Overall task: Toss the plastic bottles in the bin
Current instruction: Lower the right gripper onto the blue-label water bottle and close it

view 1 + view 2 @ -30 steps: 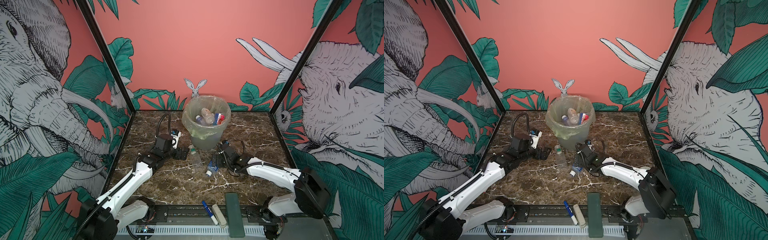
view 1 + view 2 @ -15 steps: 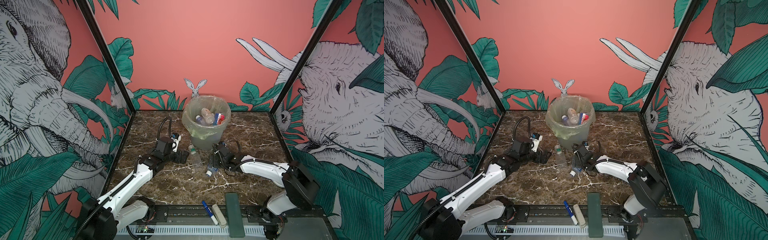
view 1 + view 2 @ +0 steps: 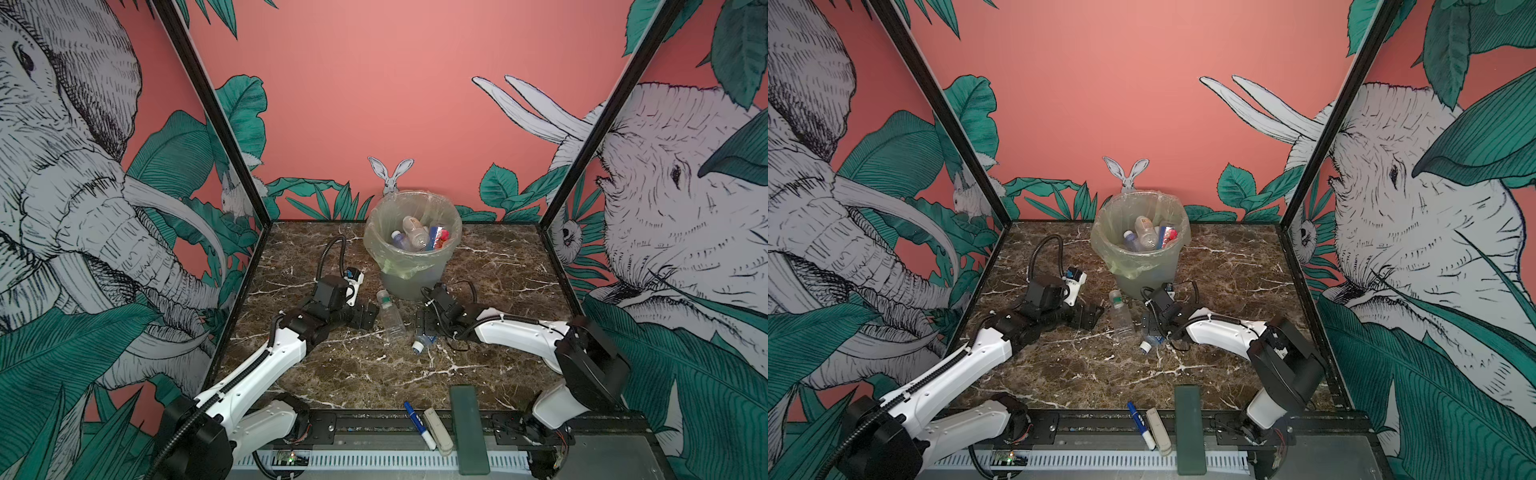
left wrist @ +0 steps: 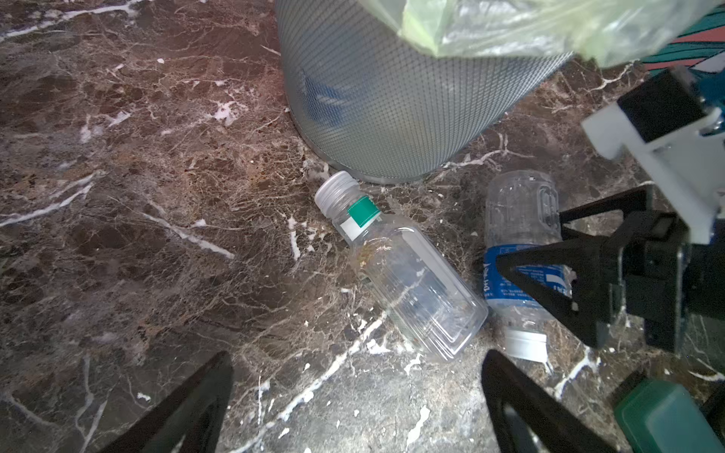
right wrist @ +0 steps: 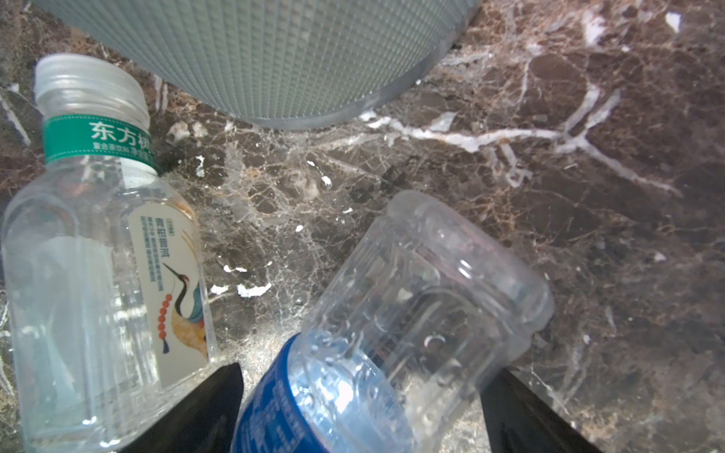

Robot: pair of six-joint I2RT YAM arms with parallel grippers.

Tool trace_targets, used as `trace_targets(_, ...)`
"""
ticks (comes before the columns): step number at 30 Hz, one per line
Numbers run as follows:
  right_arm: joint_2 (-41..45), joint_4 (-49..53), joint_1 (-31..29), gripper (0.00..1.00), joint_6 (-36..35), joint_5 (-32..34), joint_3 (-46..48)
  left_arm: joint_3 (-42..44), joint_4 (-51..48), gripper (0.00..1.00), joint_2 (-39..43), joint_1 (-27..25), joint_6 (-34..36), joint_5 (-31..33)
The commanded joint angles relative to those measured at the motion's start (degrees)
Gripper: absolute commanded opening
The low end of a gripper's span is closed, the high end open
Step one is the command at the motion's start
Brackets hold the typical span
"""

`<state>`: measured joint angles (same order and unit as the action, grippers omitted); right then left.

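Soft, even light fills both top views, their edges bowed. My wrist views are dimmer; glare streaks the table [image 4: 298, 400], and the close bottle [image 5: 353, 372] is blurred.

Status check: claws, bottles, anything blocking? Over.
Left claw open, empty. Right claw open, straddling the blue-label bottle, lying down. Green-band bottle close beside it, may crowd the grip. Bin just beyond both.

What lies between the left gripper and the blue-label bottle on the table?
A clear bottle with a green neck band, lying on its side; both top views show it.
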<state>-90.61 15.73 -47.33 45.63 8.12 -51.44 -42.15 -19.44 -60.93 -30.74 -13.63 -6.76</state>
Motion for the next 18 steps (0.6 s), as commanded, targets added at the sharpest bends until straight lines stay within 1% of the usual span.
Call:
trace_targets(1, -0.59, 0.85, -0.26, 0.95, -0.14, 1.02, 0.25, 1.19, -0.43, 1.00, 0.93, -1.03, -0.99, 0.46)
trace_targets(5, -0.62, 1.37, -0.05, 0.95, -0.45, 1.02, 0.02, 1.61, -0.47, 1.00, 0.63, -2.79, -1.54, 1.64)
trace_targets(6, -2.23, 1.51, 0.03, 0.94, -0.58, 0.89, -0.10, 1.71, -0.42, 0.99, 0.54, -3.12, -1.66, 1.97)
trace_targets(11, -3.01, 1.54, 0.22, 0.90, -1.09, 0.42, 0.09, 2.07, -0.68, 1.00, 0.54, -4.02, -1.80, 2.32)
trace_targets(14, -3.60, 1.73, 0.31, 0.86, -1.48, 0.02, -0.15, 2.07, -1.12, 1.00, 0.54, -4.15, -1.92, 2.52)
trace_targets(18, -3.81, 1.60, 0.40, 0.78, -1.90, -0.42, -0.13, 2.03, -1.36, 1.00, 0.55, -4.22, -2.02, 2.88)
